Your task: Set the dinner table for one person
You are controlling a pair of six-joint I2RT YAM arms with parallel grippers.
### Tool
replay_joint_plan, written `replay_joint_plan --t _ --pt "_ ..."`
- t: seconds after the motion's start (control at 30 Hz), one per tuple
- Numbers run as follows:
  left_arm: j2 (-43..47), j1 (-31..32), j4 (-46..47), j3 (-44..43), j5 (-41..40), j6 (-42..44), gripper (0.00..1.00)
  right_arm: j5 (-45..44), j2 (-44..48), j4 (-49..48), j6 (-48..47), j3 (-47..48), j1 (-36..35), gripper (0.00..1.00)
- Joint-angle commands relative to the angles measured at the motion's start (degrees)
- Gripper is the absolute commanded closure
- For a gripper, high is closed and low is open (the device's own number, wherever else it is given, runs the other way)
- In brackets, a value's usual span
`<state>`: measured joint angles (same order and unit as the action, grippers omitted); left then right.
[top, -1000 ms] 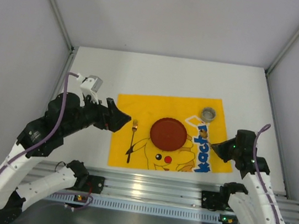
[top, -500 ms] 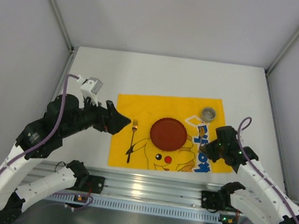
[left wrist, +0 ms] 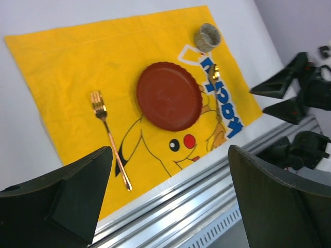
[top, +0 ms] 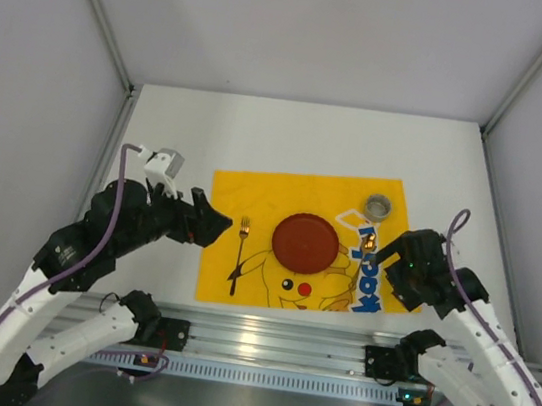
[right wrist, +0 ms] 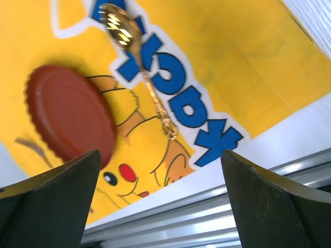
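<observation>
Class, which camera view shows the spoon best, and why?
Right wrist: the spoon lies large and whole, bowl to handle tip. Left wrist shows it whole but small, beside the plate. Top external shows only a tiny glint.

— What sort of place is this?

— A robotics lab cell, not a dining room. The dinner table point(top: 300, 137) is a matte-white worktop. Plain white panels point(top: 306, 26) box it in along the far, left and right edges, and an aluminium post point(top: 99, 7) rises from each far corner.

— And the near edge?

— A slotted aluminium rail point(top: 272, 340) runs along it. The left arm point(top: 62, 254) and right arm point(top: 484, 339) are bolted there, trailing purple cables point(top: 117, 181). Only the yellow cartoon mat point(top: 253, 190) with its plate point(top: 306, 243) looks homely.
</observation>
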<state>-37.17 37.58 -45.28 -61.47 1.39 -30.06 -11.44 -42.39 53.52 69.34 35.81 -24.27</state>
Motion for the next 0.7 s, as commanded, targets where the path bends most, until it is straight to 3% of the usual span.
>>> replay_joint_plan --t 0.0,0.13,0.23,0.37,0.53,0.57,0.67 --pt "-3.0 0.1 -2.0 0.4 -10.7 2.5 0.01 -0.6 2.0 1.1 -10.1 11.2 -0.6 0.00" --pt "-8.2 0.0 -1.0 2.8 -24.1 5.8 0.01 2.5 1.1 -0.3 -23.5 22.2 -0.5 0.00" --pt "-10.0 -0.3 8.7 13.4 -32.5 8.5 0.01 0.7 0.1 2.0 -27.8 28.3 -0.4 0.00" --pt "-9.9 -4.7 38.3 29.6 -28.8 19.2 0.01 1.1 2.8 -0.2 -30.8 27.3 -0.6 0.00" --pt "-15.7 -13.4 54.0 37.3 -25.6 25.1 0.01 0.8 7.6 -9.5 -30.6 18.8 -0.5 0.00" --pt "-19.9 -18.3 56.0 37.8 -21.7 25.7 0.01 1.1 7.7 -11.5 -31.0 17.4 -0.5 0.00" --pt "-30.1 -25.1 65.3 38.4 -16.6 25.8 0.01 1.1 7.2 -15.5 -33.7 13.1 -0.5 0.00"
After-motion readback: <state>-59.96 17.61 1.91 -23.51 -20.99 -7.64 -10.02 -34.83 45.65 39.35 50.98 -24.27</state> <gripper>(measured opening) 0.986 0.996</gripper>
